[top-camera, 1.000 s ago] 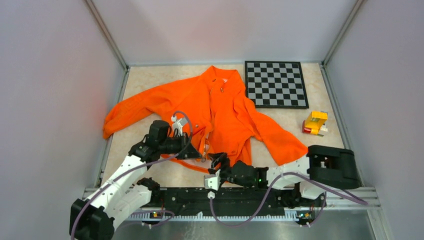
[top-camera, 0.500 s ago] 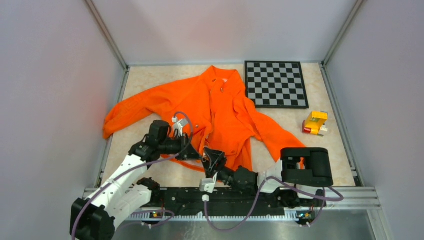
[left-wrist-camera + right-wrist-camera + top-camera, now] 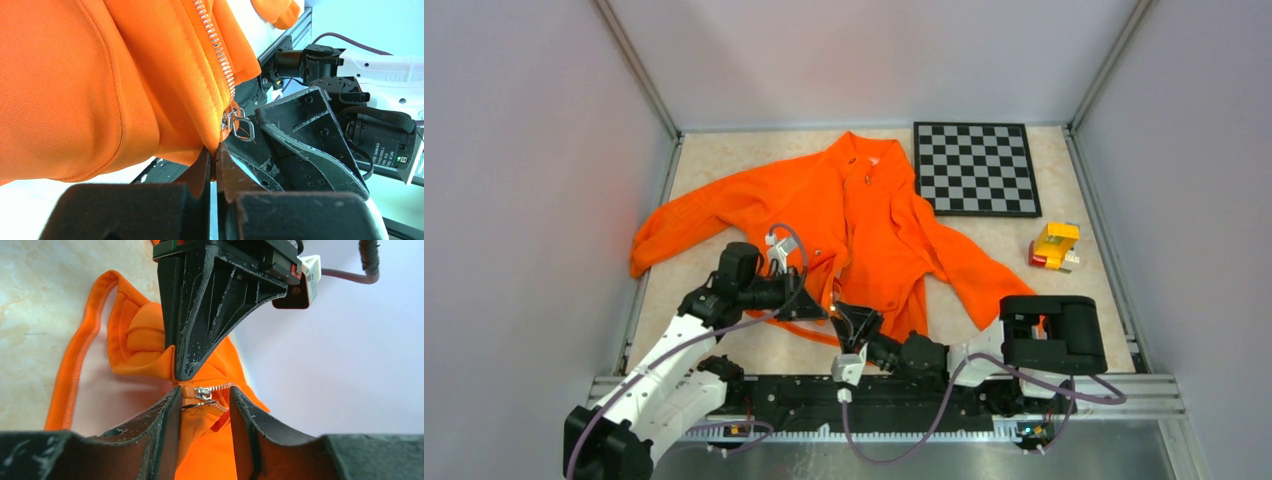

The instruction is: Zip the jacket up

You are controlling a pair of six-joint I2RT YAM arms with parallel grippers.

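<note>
While your left claw (image 3: 212,156) is clenched on the bottom hem of the jacket (image 3: 864,215), right at the foot of the zipper, your right claw (image 3: 205,393) is released, its fingers spread to either side of the zipper slider (image 3: 229,120) and not pressing it. The slider's metal pull tab (image 3: 243,129) hangs just beside one right finger.

The jacket is spread across the tabletop (image 3: 724,150) to the left of the chessboard (image 3: 976,168). Its collar is near the chessboard's left edge, and one sleeve runs below the chessboard's near edge. Both claws meet at the hem, well away from the chessboard on its near-left side.

A second ago your right claw sat a little nearer you, off the hem. It has since come in to straddle the slider, and its elbow has swung leftward. The jacket and your left claw have stayed put.
</note>
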